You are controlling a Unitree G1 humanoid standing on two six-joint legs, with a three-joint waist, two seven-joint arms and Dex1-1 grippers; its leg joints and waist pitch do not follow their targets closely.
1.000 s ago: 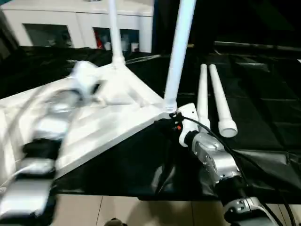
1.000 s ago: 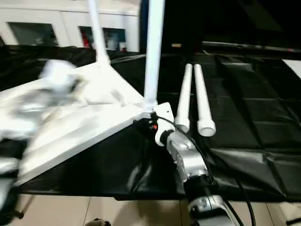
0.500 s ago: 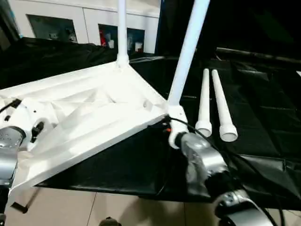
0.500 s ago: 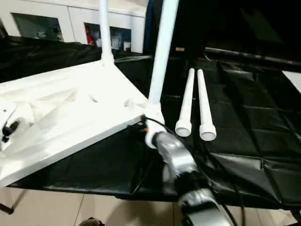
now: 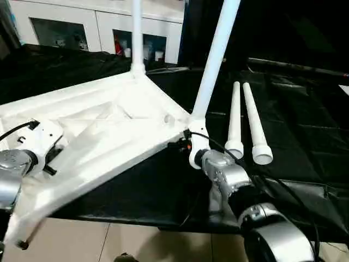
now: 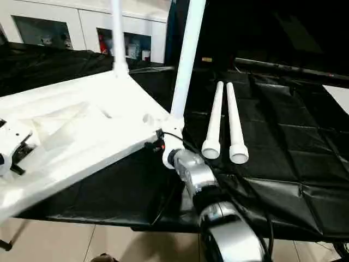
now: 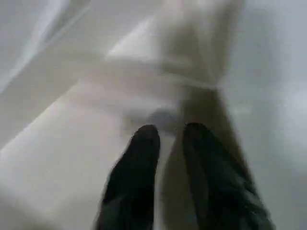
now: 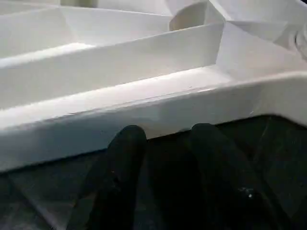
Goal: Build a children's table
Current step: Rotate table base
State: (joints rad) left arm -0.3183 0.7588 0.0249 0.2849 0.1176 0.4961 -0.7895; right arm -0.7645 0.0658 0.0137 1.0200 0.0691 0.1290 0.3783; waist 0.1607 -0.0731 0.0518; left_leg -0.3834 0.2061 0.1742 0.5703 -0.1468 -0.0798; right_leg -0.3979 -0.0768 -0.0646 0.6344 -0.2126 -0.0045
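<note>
The white tabletop (image 5: 109,131) lies upside down and tilted on the black-covered bench, its near-left end hanging past the bench's front edge. Two white legs stand in its sockets, one at the far corner (image 5: 136,33) and one at the right corner (image 5: 214,65). Two loose legs (image 5: 235,120) (image 5: 254,123) lie side by side to the right. My left gripper (image 7: 168,134) is on the ribbed underside near the left end, its fingers close together astride a rib. My right gripper (image 8: 165,136) is open under the tabletop's rim (image 8: 192,105) by the right corner.
A white cabinet with glass doors (image 5: 98,30) stands behind the bench. Black cloth (image 5: 305,142) covers the bench and hangs creased over its front edge. Beige floor (image 5: 125,240) lies below the overhanging tabletop. A black cable (image 5: 234,147) runs along my right wrist.
My left arm has swung down from across the tabletop to its near-left part and is still moving. The camera has shifted. My right gripper stays by the right corner.
</note>
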